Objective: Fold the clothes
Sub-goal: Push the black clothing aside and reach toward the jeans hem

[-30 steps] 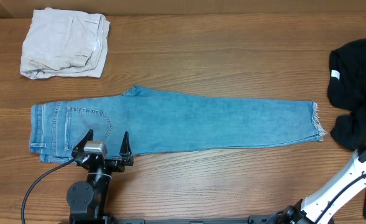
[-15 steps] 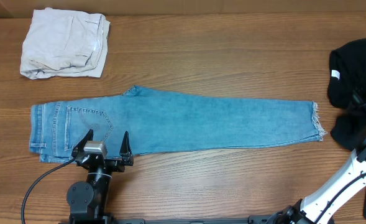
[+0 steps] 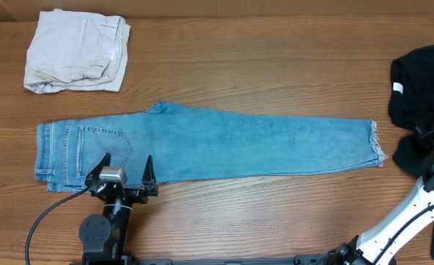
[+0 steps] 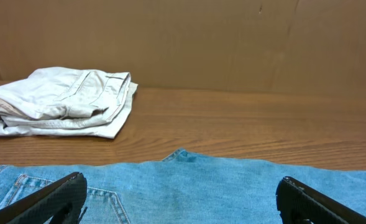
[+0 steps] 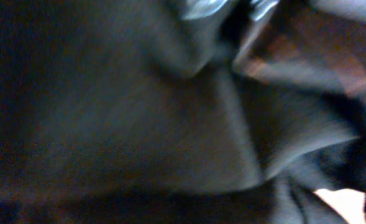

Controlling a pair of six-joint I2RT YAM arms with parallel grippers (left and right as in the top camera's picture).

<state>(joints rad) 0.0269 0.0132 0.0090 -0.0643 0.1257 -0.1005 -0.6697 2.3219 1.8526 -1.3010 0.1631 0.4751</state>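
Left end effector (image 3: 126, 171) is released, fingers spread, well above the near edge of the jeans (image 3: 239, 147), by the waist end. Jeans lie flat on the table (image 3: 275, 66), long axis left-right, waist left, frayed hems right. Right end effector is lost in the black garment (image 3: 419, 81), so I cannot tell its grip. Right arm looks nearer the hems.

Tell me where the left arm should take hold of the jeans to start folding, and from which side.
Probably grip the waistband corner at the near edge of the jeans, coming from the robot's side. The denim lies flat, so only its edges offer a pinch. The open left gripper is held well above that edge, by the pocket.
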